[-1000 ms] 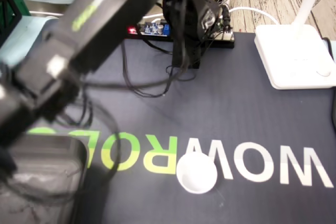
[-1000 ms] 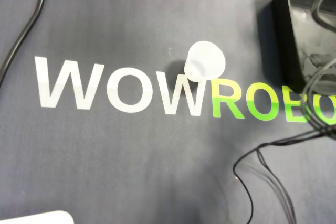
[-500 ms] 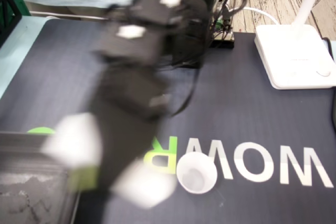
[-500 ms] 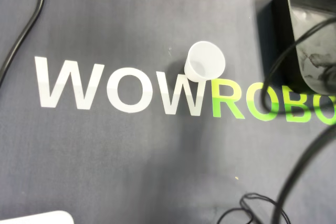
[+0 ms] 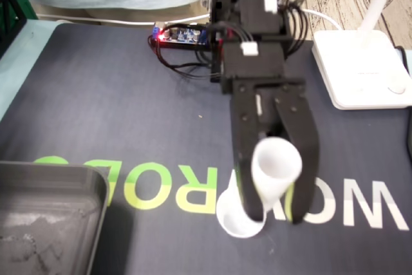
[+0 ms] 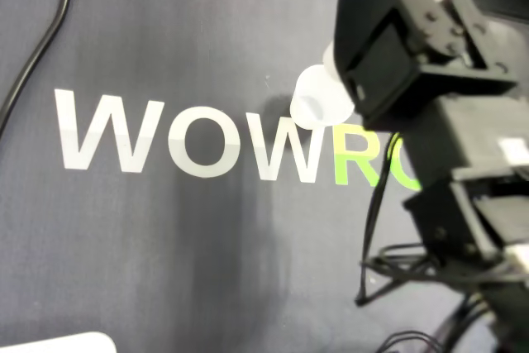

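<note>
Sitting tight up front, the mat cup [image 5: 235, 220] hasn't budged. Just at its 1 o'clock, the gripper [image 5: 275, 209], which was over the tray [image 5: 55, 175] at 9 o'clock a second ago, now hangs with jaws pinched around a second cup [image 5: 277, 167]. Stacking drop looks next.

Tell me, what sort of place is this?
Probably a hobbyist's desk at home or in a small workshop: a printed desk mat, a bare circuit board, a white lamp base, and a small gripper holding a white cup.
</note>
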